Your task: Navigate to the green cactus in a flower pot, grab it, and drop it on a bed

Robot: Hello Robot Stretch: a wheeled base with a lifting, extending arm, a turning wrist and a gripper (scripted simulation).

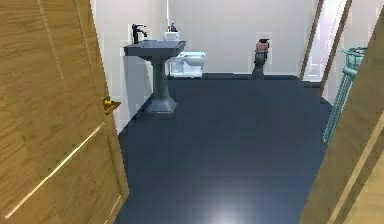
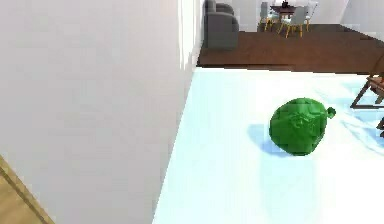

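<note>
A green rounded lump with a knotted top lies on the pale floor in the arm side view's right half. I cannot tell from its shape whether it is a cactus, and no pot shows under it. In the forward view a small dark upright thing stands on the floor against the far wall, too small to name.
Ahead lies a bathroom with a dark floor, a grey pedestal sink and a white toilet. A wooden door stands at the left, a wooden frame at the right. In the arm side view: a white wall, a dark sofa and a dining table with chairs.
</note>
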